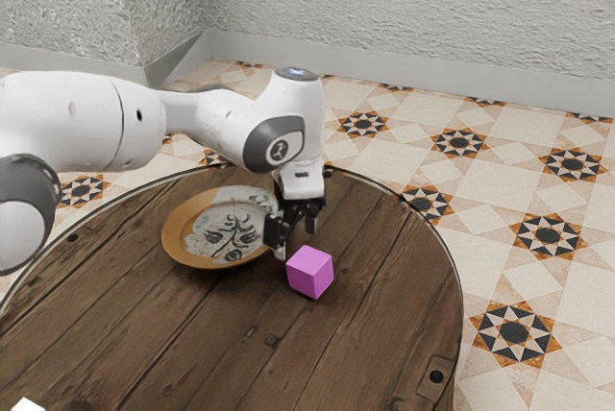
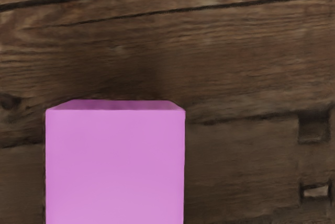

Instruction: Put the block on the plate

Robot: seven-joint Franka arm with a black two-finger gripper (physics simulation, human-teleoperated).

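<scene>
Block sitting beside plate. Gripper hanging beside plate too, fingers standing well apart, gripping nothing — off-centre descent probably risking finger landing on block, shoving it askew.

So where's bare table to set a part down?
Two patches on the table: between the block and the table's rim at the exterior view's right, and the broad stretch from plate and block toward that view's lower edge. Crowded: around the plate's block-side rim, where the gripper hangs close to both.
</scene>
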